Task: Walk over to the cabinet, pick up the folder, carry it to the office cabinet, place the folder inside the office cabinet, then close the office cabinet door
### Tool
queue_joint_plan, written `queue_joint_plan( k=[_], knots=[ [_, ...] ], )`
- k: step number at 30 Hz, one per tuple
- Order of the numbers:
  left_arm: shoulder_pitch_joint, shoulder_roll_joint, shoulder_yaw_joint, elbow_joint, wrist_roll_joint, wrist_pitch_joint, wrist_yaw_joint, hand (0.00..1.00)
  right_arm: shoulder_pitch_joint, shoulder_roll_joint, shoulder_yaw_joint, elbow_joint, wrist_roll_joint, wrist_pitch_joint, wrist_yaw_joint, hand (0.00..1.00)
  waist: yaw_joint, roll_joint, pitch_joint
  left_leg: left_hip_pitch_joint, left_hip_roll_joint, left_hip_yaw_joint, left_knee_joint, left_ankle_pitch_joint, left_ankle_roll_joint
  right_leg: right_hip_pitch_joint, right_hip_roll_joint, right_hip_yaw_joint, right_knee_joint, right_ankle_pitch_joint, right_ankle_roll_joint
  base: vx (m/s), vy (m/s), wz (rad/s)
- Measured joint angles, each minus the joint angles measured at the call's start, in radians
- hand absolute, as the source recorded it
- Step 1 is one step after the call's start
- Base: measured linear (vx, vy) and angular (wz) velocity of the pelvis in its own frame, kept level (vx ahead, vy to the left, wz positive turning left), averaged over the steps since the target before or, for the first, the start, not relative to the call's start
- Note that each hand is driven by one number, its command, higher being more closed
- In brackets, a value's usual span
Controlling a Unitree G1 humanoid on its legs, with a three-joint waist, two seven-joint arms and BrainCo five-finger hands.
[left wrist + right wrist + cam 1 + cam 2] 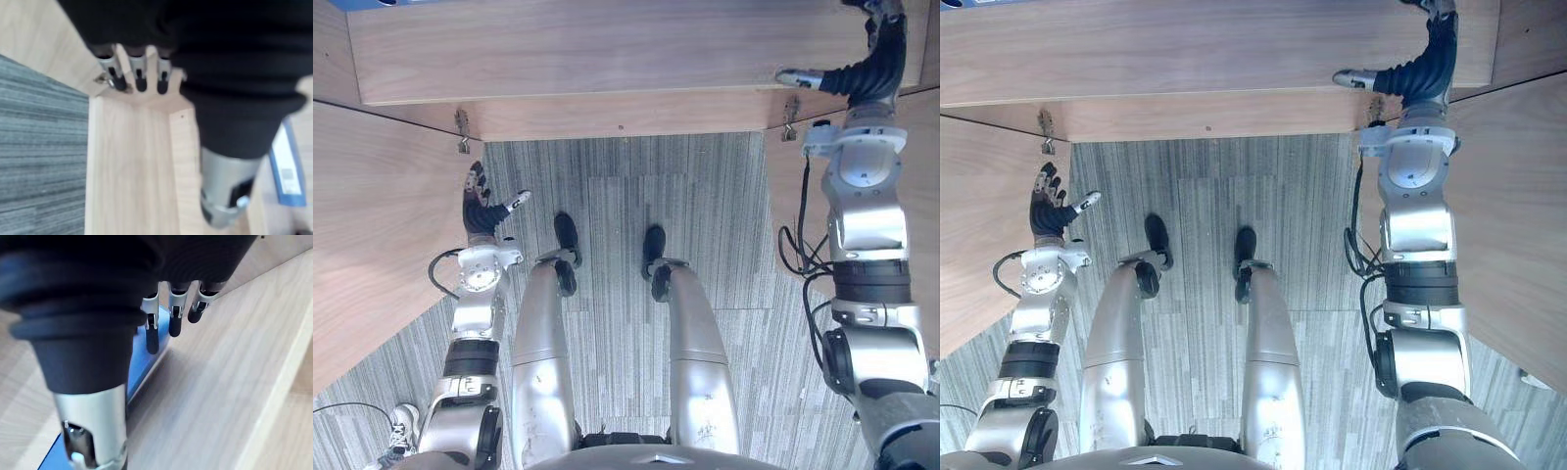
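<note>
Cabinet, left eye view: wooden office cabinet [607,59] seen from above, with its panel across the upper edge. The left door [372,245] and right door [1518,196] are both swung open over grey carpet [626,186].
Folder, left eye view: a blue corner of the folder [370,4] shows at the top-left edge, past the cabinet's panel. That corner is well apart from both hands.
Left hand, left eye view: the left hand [481,211] is low, just beside the left door. Its fingers are spread and straight, the thumb is out, and it holds nothing.
Right hand, left eye view: the right hand [867,69] is raised at the cabinet's upper right corner. The thumb points along the panel's front edge and the fingers reach up over the panel.
Shoe, left eye view: a person's white shoe [403,423] is on the carpet at the lower left.
Hinges, right eye view: a metal hinge [1046,132] sits where each door meets the cabinet.
Left hand, left wrist view: the fingers are straight and empty, with their dark tips near a hinge. The folder shows as a blue and white strip past the thumb.
Right hand, right wrist view: the fingers hang loose, nearly straight, and grip nothing.
Folder, right wrist view: it shows as a blue band on pale wood behind the fingertips. Whether a tip touches it cannot be told.
</note>
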Motion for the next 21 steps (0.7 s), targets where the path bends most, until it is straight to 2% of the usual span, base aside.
queue_joint_plan(
  k=[4,9,14,15,19,21],
  knots=[
    [0.002,-0.002,0.007,-0.015,0.001,0.005,0.000,0.00,0.071,0.068,-0.033,-0.078,-0.048,0.001,0.013,0.00,-0.005,-0.002,0.001,0.001,0.000,0.000,-0.003,0.000,0.000,0.000,0.000,0.000,-0.001,0.000,0.000,0.00,0.000,0.00],
    [0.019,-0.015,0.029,-0.091,0.022,0.018,0.001,0.00,0.184,0.181,-0.040,-0.137,-0.114,0.001,0.026,0.00,-0.006,-0.019,0.002,0.003,-0.001,0.001,-0.006,0.000,0.000,0.000,0.000,0.001,-0.001,-0.001,-0.001,0.00,0.000,0.00],
    [0.067,-0.024,0.035,-0.135,0.022,0.019,0.001,0.00,0.278,0.256,-0.036,-0.226,-0.123,-0.001,0.029,0.00,-0.006,-0.023,0.004,0.004,-0.001,0.001,-0.007,0.000,0.000,0.000,0.000,0.001,0.000,-0.003,-0.002,0.00,0.000,0.00],
    [0.088,-0.026,0.035,-0.155,0.023,0.019,0.001,0.00,0.300,0.273,-0.026,-0.253,-0.141,-0.004,0.028,1.00,-0.007,-0.025,0.005,0.004,-0.001,0.001,-0.008,-0.001,-0.001,0.000,0.000,0.001,0.000,-0.004,-0.002,0.00,0.000,0.00],
    [0.139,-0.056,0.034,-0.171,0.045,0.018,0.000,0.00,0.356,0.303,0.022,-0.325,-0.200,-0.022,0.023,1.00,-0.001,-0.025,0.005,0.010,0.001,0.004,0.001,-0.020,-0.008,0.007,0.000,0.003,0.000,-0.019,0.006,0.00,0.004,-0.02],
    [0.177,-0.072,0.020,-0.172,0.061,0.017,0.000,0.00,0.369,0.303,0.074,-0.334,-0.255,-0.062,0.021,1.00,-0.001,-0.031,0.002,0.013,0.003,0.007,0.012,-0.036,-0.005,0.012,-0.002,0.005,0.002,-0.028,0.006,0.02,0.025,-0.06]
  ],
)
